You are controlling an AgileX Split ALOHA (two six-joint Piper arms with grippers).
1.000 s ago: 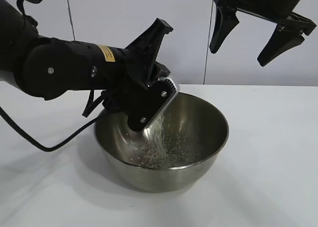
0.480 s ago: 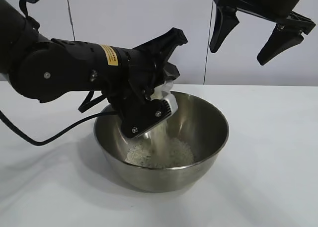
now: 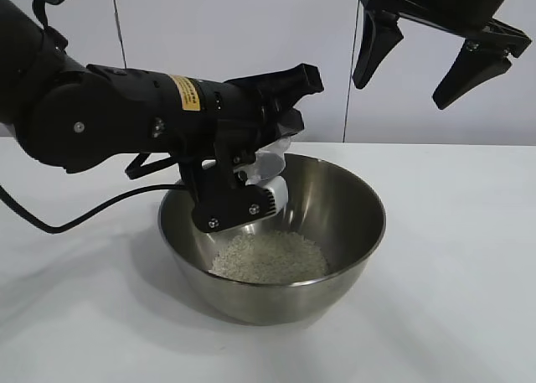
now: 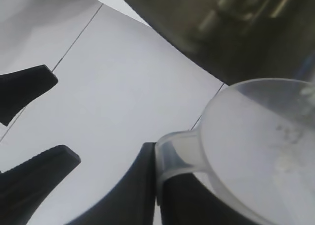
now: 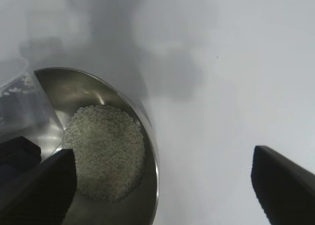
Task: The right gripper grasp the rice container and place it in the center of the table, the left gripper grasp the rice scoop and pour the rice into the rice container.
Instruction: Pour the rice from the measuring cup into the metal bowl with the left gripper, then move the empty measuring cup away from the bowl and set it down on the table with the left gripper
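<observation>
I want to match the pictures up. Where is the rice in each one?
Exterior view: the rice heaped at the bottom of the steel bowl, low centre.
Left wrist view: no heap, only the cup.
Right wrist view: heap, lower left.
Shared landmark: the cup.

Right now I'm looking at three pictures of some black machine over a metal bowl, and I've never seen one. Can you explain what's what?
These are two robot arms at a white table. One picture is from outside; the other two come from cameras on each arm's wrist. The left gripper is shut on a clear plastic rice scoop, tipped over a steel bowl, the rice container. The rice lies heaped in the bowl. The right gripper hangs open above, holding nothing.
</observation>
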